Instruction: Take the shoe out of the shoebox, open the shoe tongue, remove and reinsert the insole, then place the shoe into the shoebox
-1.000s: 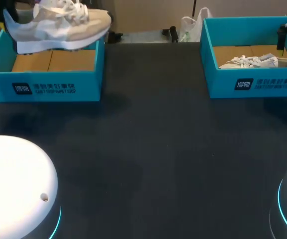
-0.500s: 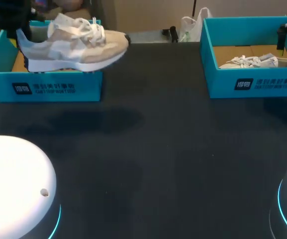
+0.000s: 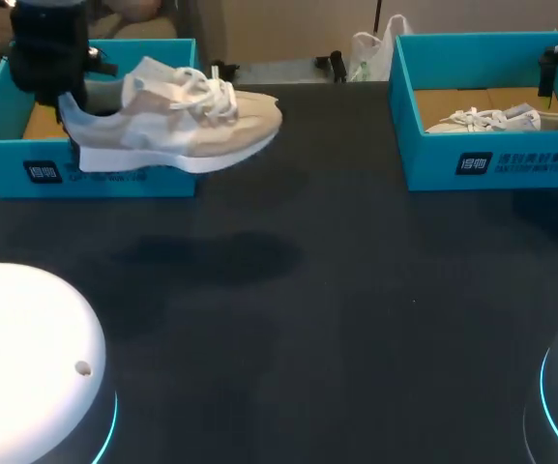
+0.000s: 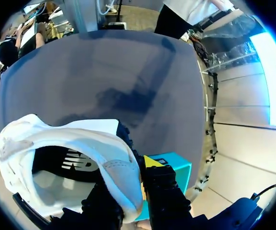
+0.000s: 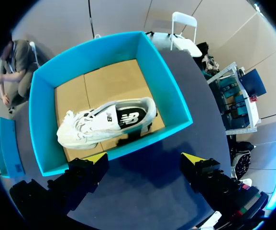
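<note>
A beige and white shoe (image 3: 187, 126) hangs in the air just in front of the left teal shoebox (image 3: 85, 172), toe pointing right. My left gripper (image 3: 66, 101) is shut on its heel. In the left wrist view the heel collar of the shoe (image 4: 75, 143) sits pinched between the fingers of the left gripper (image 4: 128, 194), with the box corner (image 4: 176, 165) just beyond. My right gripper (image 5: 145, 158) hovers open above the right shoebox (image 5: 166, 96), where a second pale shoe (image 5: 104, 122) sits upright.
The right shoebox (image 3: 491, 164) stands at the back right of the dark table with its shoe (image 3: 506, 119) inside. Two white robot bases (image 3: 27, 367) rise at the near corners. Bare table surface (image 3: 337, 290) lies between the boxes.
My left arm has carried the shoe out over the box's front wall, to the right. The right arm has not moved.
</note>
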Action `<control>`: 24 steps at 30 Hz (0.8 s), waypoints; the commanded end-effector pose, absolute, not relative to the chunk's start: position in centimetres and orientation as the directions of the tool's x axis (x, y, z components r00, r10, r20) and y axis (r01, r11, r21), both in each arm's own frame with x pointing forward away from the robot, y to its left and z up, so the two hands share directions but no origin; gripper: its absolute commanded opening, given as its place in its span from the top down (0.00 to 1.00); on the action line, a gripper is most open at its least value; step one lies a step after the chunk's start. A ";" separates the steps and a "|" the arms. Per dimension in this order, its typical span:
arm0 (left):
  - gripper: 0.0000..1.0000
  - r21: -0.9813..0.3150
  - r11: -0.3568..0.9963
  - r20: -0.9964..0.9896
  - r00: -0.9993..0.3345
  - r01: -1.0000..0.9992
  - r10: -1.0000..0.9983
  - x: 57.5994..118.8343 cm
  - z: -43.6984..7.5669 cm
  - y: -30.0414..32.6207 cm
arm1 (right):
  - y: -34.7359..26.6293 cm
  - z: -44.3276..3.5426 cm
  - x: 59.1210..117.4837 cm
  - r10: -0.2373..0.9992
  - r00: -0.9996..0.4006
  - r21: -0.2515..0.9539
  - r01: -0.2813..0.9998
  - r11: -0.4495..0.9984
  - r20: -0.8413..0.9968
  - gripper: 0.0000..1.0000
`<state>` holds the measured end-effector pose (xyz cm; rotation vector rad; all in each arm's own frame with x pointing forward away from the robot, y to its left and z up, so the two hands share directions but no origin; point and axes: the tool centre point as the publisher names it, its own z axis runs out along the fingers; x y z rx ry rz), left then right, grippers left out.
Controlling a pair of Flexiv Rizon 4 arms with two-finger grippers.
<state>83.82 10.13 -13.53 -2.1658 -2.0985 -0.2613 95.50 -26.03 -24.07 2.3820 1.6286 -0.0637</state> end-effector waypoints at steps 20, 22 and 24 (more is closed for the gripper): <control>1.00 0.041 -0.015 0.199 0.007 0.999 0.980 76.6 -16.4 0.9 | -26.1 -24.1 95.5 0.911 0.373 0.185 0.922 -0.341 -0.177 0.00; 1.00 0.034 -0.011 0.198 0.004 0.999 0.980 76.6 -16.6 0.1 | -26.1 -24.1 95.5 0.911 0.373 0.185 0.922 -0.341 -0.177 0.00; 1.00 0.027 0.002 0.183 -0.007 1.000 0.983 76.3 -16.9 -0.8 | -26.1 -24.1 95.5 0.911 0.373 0.185 0.922 -0.341 -0.177 0.00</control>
